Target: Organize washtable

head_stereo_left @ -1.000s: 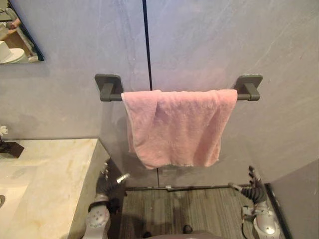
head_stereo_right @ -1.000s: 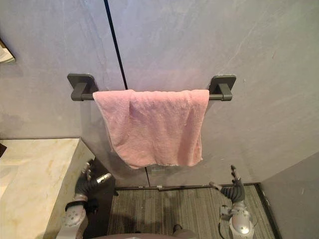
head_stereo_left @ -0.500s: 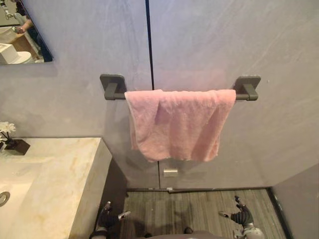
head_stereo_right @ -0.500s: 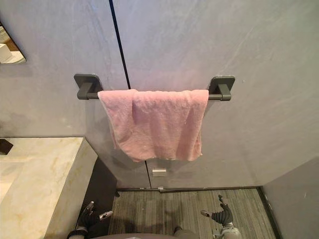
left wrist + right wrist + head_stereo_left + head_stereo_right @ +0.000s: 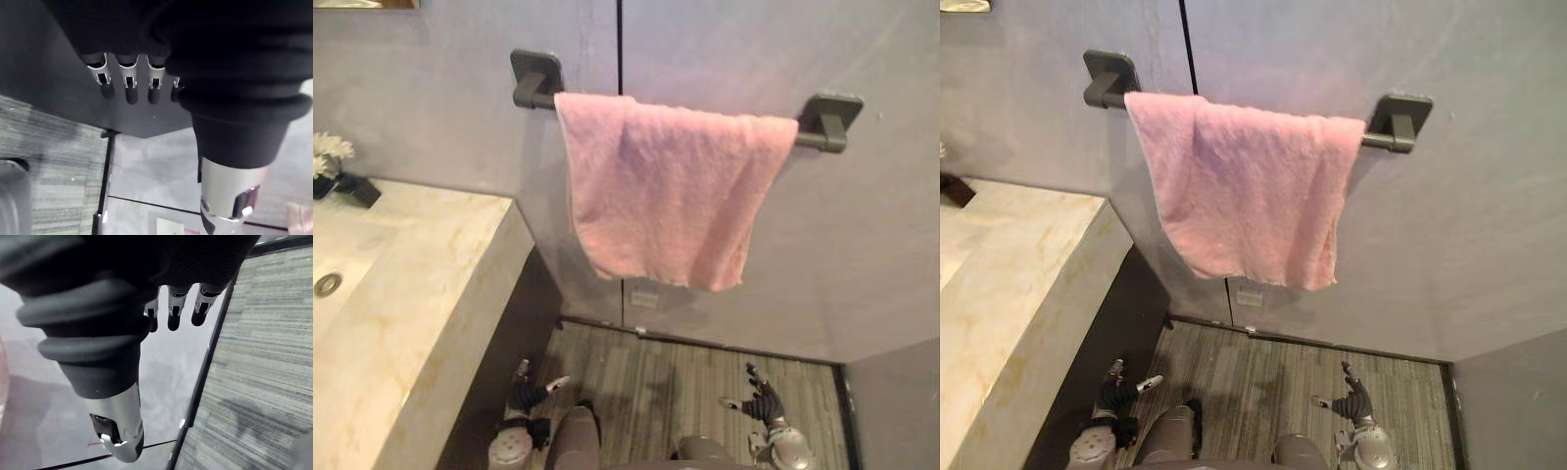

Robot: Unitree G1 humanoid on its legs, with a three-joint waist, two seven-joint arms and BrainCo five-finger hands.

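Towel: a pink towel (image 5: 666, 196) is draped over the dark towel bar (image 5: 824, 123) fixed to the grey wall (image 5: 431, 108), and its lower edge hangs free, well above the floor.
Washtable: the pale marble washtable (image 5: 421, 294) is seen at the left; a round drain (image 5: 327, 284) is set in its basin, and white flowers (image 5: 331, 149) stand by the wall.
Left hand: the left hand (image 5: 526, 395) is held low beside the washtable's dark side, fingers (image 5: 131, 90) loosely extended, nothing grasped.
Right hand: the right hand (image 5: 764, 403) is held low over the striped floor (image 5: 675, 377), fingers (image 5: 173, 318) relaxed, nothing held.
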